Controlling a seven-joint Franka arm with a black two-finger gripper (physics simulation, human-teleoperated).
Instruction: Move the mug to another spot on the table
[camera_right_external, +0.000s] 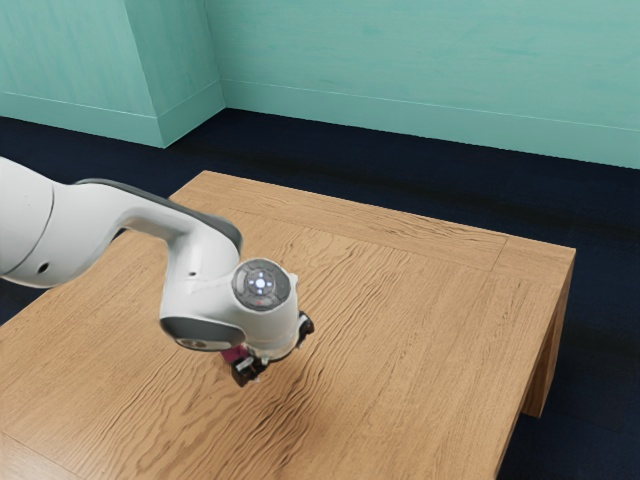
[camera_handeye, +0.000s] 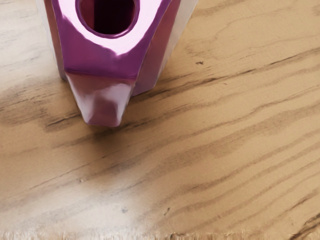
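Sitting on the wooden table (camera_right_external: 420, 300), the magenta mug (camera_handeye: 100, 60) is in the near-middle part of the tabletop, right under the gripper (camera_right_external: 255, 362). In the exterior view just a pink sliver of it (camera_right_external: 232, 356) pokes out below the white hand; the rest is hidden. In the wrist view its rim and dark opening are cut off by the frame edge, and the handle (camera_handeye: 102, 105) juts out over the wood grain. Whether the gripper is clamped on it or released: cannot tell.

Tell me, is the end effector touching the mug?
Cannot tell: in the exterior view the end effector sits by the mug, but any contact is hidden.
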